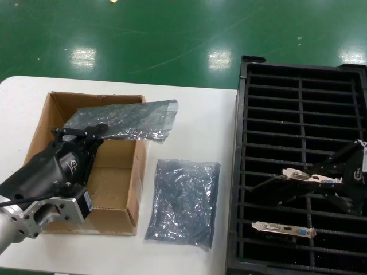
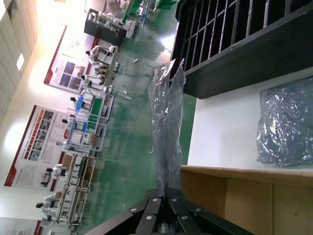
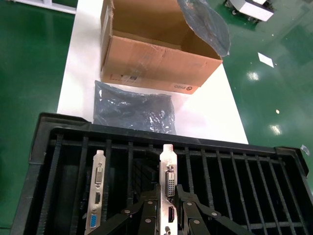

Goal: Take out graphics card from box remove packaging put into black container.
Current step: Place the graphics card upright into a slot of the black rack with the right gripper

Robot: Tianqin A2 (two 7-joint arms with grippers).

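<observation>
My left gripper [image 1: 96,132] is shut on one end of a grey-blue anti-static bag [image 1: 126,119] and holds it above the open brown box [image 1: 43,123]. In the left wrist view the bag [image 2: 166,122] stretches away from the shut gripper [image 2: 168,196]; I cannot tell what is inside it. My right gripper [image 1: 321,182] is shut on a graphics card [image 1: 312,176] over the black container [image 1: 298,94]. In the right wrist view the gripper [image 3: 168,210] clamps the card's silver bracket [image 3: 168,166] over a slot.
Another crinkly bag [image 1: 183,200] lies flat on the white table [image 1: 200,126] between box and container. A second graphics card [image 1: 284,230] stands in a near slot, also in the right wrist view [image 3: 96,191]. Green floor lies beyond the table.
</observation>
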